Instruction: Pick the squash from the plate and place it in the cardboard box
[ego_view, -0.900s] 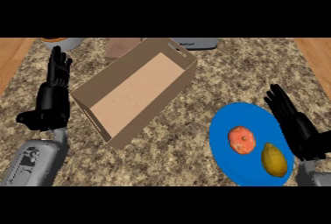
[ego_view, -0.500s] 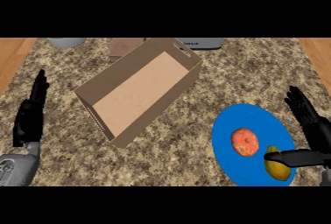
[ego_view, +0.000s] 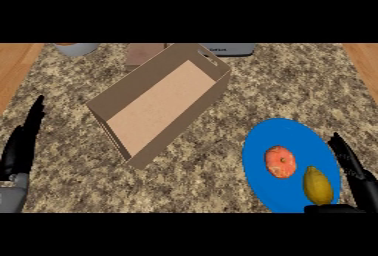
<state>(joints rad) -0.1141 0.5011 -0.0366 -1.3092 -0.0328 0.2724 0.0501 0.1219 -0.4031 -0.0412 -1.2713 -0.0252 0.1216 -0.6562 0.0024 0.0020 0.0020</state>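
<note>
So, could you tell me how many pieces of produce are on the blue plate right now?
2. A round orange fruit lies near the middle of the blue plate; the yellow squash lies beside it, toward the right hand. Nothing seems hidden.

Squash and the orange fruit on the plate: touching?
Apart. The head view shows a strip of blue plate between the yellow squash and the orange fruit; the squash lies nearer the right hand.
</note>
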